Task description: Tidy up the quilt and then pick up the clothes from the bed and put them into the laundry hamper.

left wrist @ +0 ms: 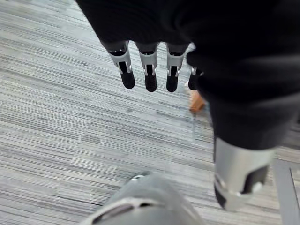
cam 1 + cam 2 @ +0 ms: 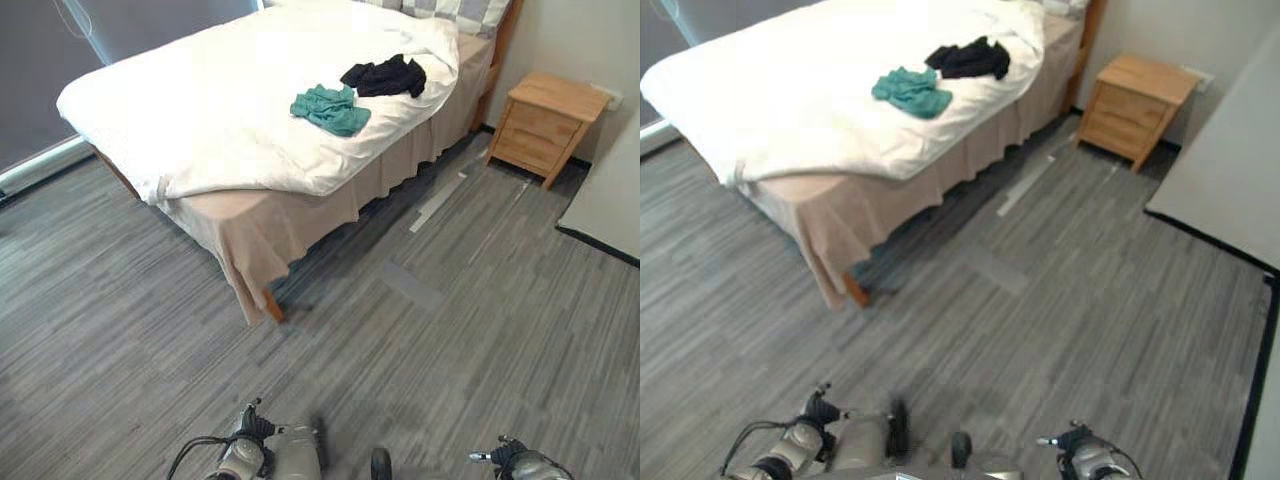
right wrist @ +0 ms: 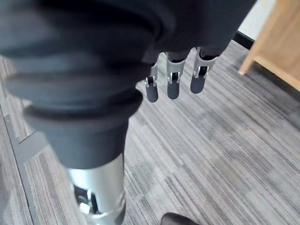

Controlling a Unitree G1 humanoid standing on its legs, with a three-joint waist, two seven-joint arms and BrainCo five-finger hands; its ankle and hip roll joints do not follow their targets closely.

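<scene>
A white quilt lies spread over the bed, hanging unevenly over the near corner and the right side. On it, toward the head end, lie a crumpled teal garment and a black garment just beyond it. Both hands hang low over the grey floor, well short of the bed. My left hand has straight fingers and holds nothing. My right hand is open and empty too.
A beige bed skirt drapes to the floor above a wooden bed leg. A wooden nightstand stands right of the bed by the wall. A pale wall stands at the right edge. Checked pillows sit at the head.
</scene>
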